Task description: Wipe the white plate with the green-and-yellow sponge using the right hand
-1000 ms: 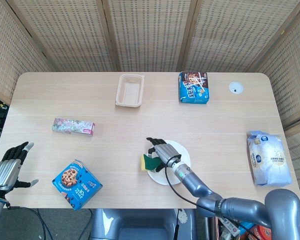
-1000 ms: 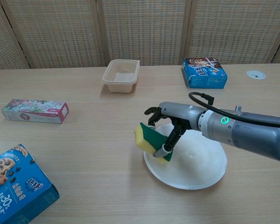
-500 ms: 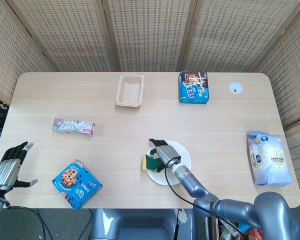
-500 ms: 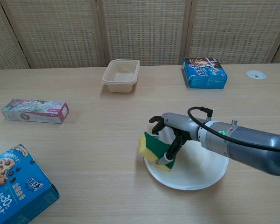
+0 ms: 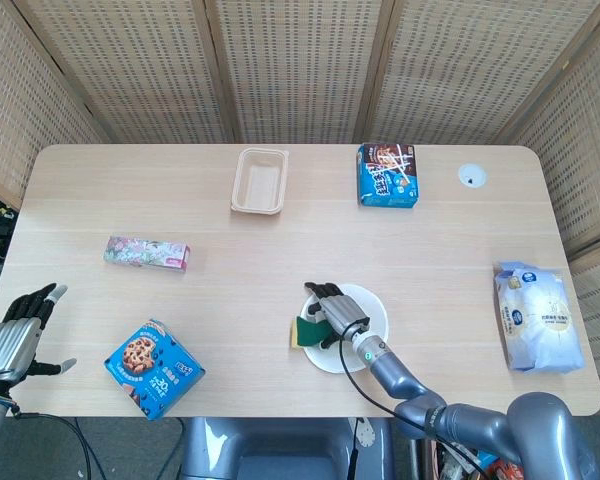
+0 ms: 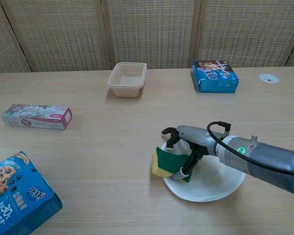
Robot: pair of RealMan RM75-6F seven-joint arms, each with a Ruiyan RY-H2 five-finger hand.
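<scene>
The white plate (image 6: 220, 181) (image 5: 372, 305) lies near the table's front edge, right of centre. My right hand (image 6: 186, 147) (image 5: 332, 312) holds the green-and-yellow sponge (image 6: 165, 164) (image 5: 305, 333) at the plate's left rim, green face up, its yellow side overhanging the table. Fingers curl over the sponge's top and right side. My left hand (image 5: 18, 335) hovers open off the table's front left corner, holding nothing; only the head view shows it.
A blue cookie box (image 5: 154, 367) (image 6: 14, 200) lies at the front left, a flowery pink box (image 5: 147, 253) (image 6: 36, 116) behind it. A beige tray (image 5: 260, 180) and a blue snack box (image 5: 387, 174) stand at the back. A white-blue pouch (image 5: 538, 315) lies far right.
My right hand has moved down and to the right with the sponge, and the plate has slid slightly right. The left hand has stayed put.
</scene>
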